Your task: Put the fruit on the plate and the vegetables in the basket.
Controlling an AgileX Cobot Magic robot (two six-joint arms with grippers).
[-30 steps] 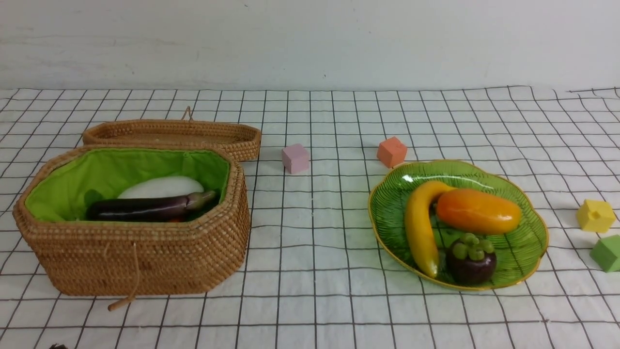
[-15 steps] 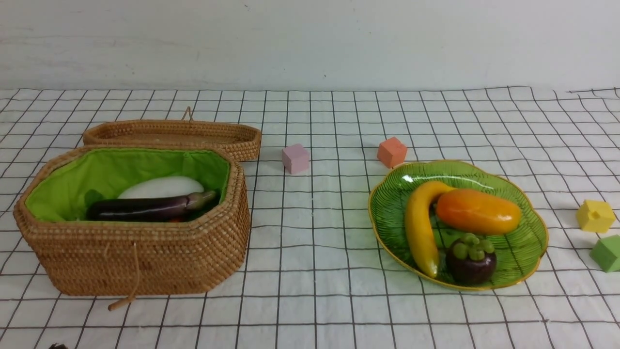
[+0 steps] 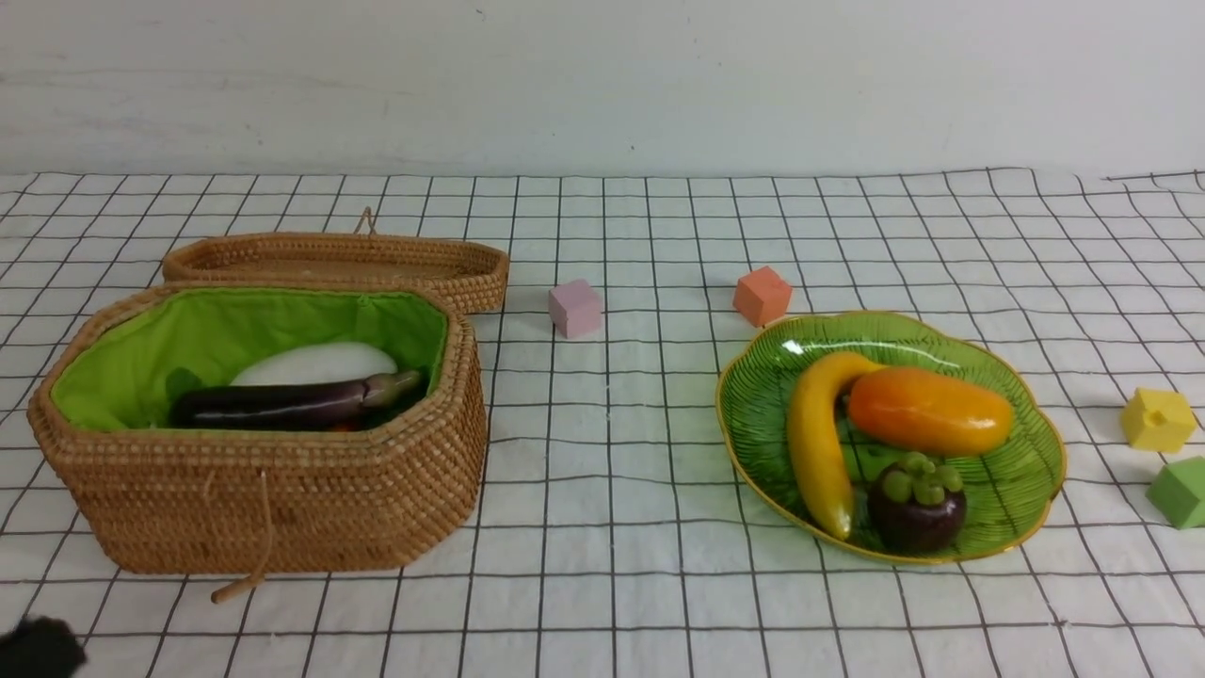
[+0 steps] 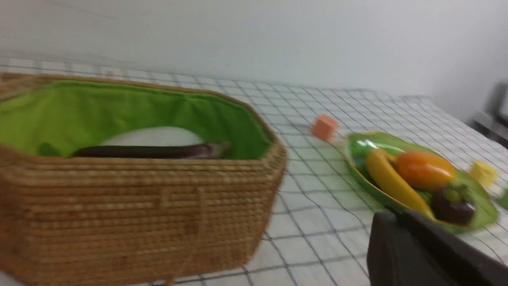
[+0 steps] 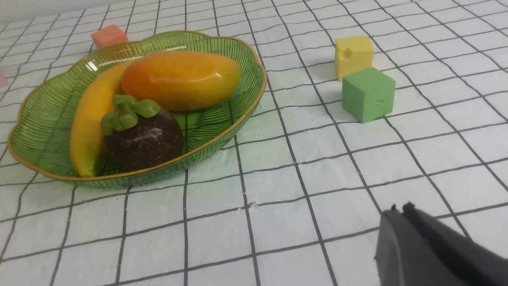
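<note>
The green plate (image 3: 1017, 480) at the right holds the yellow banana (image 3: 815, 438), the orange mango (image 3: 927, 410) and the dark mangosteen (image 3: 915, 504). The lined basket (image 3: 264, 499) at the left holds the purple eggplant (image 3: 282, 403) and the white radish (image 3: 315, 363); the carrot and gourd are hidden. My left gripper (image 3: 38, 650) shows as a dark tip at the front left corner, in front of the basket; in the left wrist view (image 4: 391, 216) it is shut and empty. My right gripper (image 5: 399, 208) is shut and empty, near the table's front, right of the plate (image 5: 39, 119).
The shallow woven lid (image 3: 339, 264) lies behind the basket. A pink cube (image 3: 574, 307) and an orange cube (image 3: 761, 295) sit mid-table. A yellow cube (image 3: 1156, 418) and a green cube (image 3: 1179, 492) sit right of the plate.
My left gripper's tip has risen into the front view's bottom left corner. The left wrist view is blurred by motion. The objects have not moved.
</note>
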